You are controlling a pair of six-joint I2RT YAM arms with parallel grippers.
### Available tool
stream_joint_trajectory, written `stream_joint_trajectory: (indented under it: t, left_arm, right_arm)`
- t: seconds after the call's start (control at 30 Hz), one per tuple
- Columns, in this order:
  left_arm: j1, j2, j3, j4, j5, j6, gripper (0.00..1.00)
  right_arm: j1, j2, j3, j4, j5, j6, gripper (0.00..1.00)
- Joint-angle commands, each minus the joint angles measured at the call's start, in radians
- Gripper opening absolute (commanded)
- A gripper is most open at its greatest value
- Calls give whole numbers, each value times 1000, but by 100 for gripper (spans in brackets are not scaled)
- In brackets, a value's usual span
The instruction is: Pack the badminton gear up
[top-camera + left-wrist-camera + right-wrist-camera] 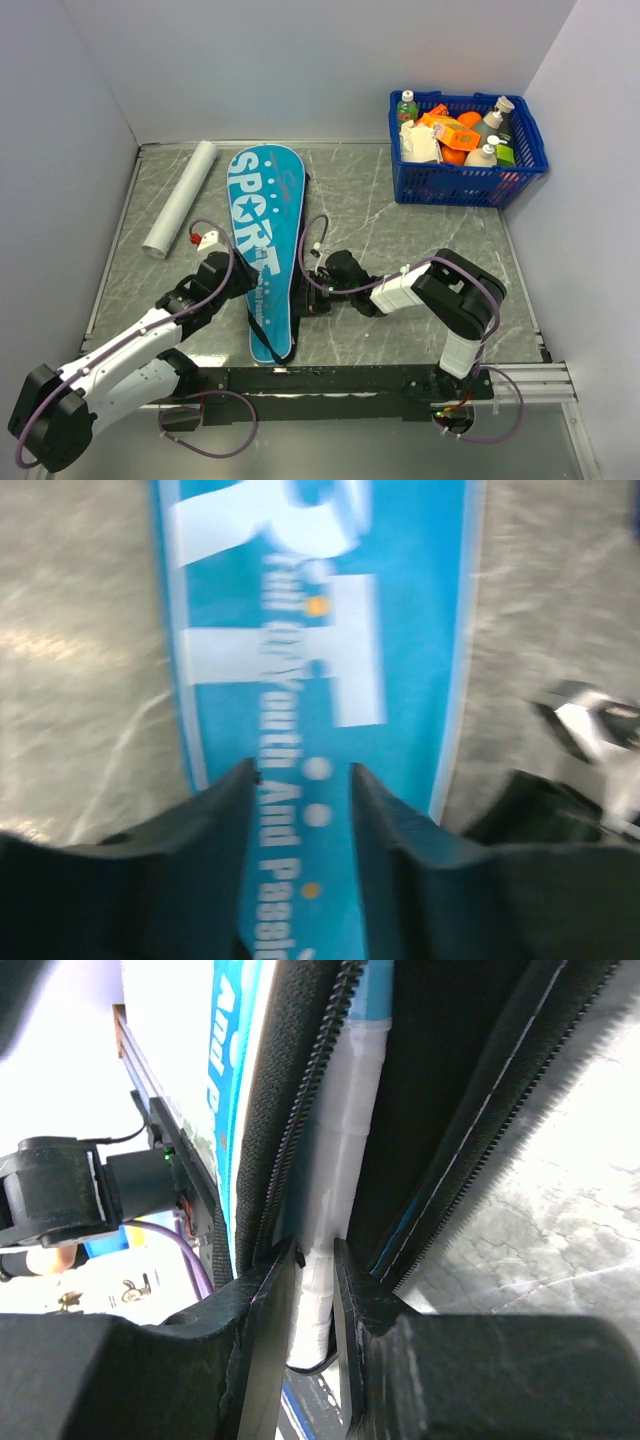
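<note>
The long teal bag (265, 240) lettered SPORT lies lengthwise mid-table, its right zipper edge open. My right gripper (312, 290) is at that open edge. In the right wrist view it (315, 1260) is shut on a white racket handle (345, 1130) that lies inside the bag between the black zipper edges (300, 1090). My left gripper (245, 272) is at the bag's left side. In the left wrist view it (302, 780) is open just over the lettered bag (320, 630). The racket frames are hidden in the bag. No shuttlecock shows.
A white rolled tube (180, 198) lies at the back left. A blue plastic basket (450, 185) full of groceries stands at the back right corner. The right arm's wrist (590, 720) shows beside the bag in the left wrist view.
</note>
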State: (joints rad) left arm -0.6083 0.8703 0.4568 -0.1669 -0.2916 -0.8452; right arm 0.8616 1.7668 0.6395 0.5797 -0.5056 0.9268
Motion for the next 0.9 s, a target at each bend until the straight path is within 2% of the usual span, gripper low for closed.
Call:
stream_joint_trajectory:
  t: [0.0, 0.07, 0.1, 0.17, 0.2, 0.23, 0.5, 0.73, 0.87]
  left_arm:
    - [8, 48, -15, -95, -115, -107, 34]
    - [21, 74, -27, -77, -113, -120, 27]
    - [28, 81, -36, -74, -112, -127, 19]
    - [50, 96, -44, -63, -107, -129, 11]
    - [57, 99, -47, -65, -107, -130, 3]
    - [71, 104, -50, -65, -110, -129, 1]
    - [99, 179, -29, -106, -135, -137, 1]
    - [101, 341, -15, -22, -18, -124, 1]
    - [101, 374, -33, 35, 14, -123, 1]
  right_arm:
    - [11, 5, 28, 57, -33, 0, 29]
    - [11, 0, 25, 58, -33, -3, 29]
    - [11, -1, 23, 60, -36, -2, 29]
    - [11, -1, 22, 63, -40, -3, 29]
    - [10, -4, 20, 63, -42, -2, 29]
    - [8, -6, 19, 62, -40, -3, 29]
    - [11, -3, 20, 66, -36, -5, 29]
    - [10, -1, 15, 85, -42, 4, 29]
    - [16, 11, 17, 107, -57, 17, 30]
